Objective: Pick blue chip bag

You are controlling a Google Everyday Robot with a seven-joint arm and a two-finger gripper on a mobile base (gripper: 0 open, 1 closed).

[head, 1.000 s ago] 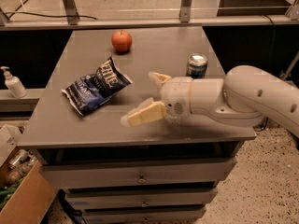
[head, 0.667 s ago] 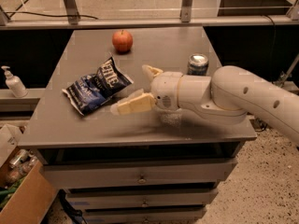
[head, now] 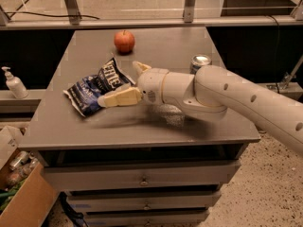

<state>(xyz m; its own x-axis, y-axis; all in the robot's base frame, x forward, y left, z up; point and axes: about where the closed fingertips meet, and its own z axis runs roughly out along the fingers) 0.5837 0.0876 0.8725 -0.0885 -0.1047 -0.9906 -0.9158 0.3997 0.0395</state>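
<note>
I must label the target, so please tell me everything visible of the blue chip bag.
The blue chip bag is crinkled dark navy foil with white lettering. It lies flat on the left part of the grey table, nearer than the apple. The open tool is at its right edge, one finger over it; contact is unclear.

Red apple (head: 124, 41), drink can (head: 200, 62), soap bottle (head: 14, 83).

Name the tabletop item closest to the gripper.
The blue chip bag: the open gripper sits right at its right edge, while the apple and the can stand farther off.
</note>
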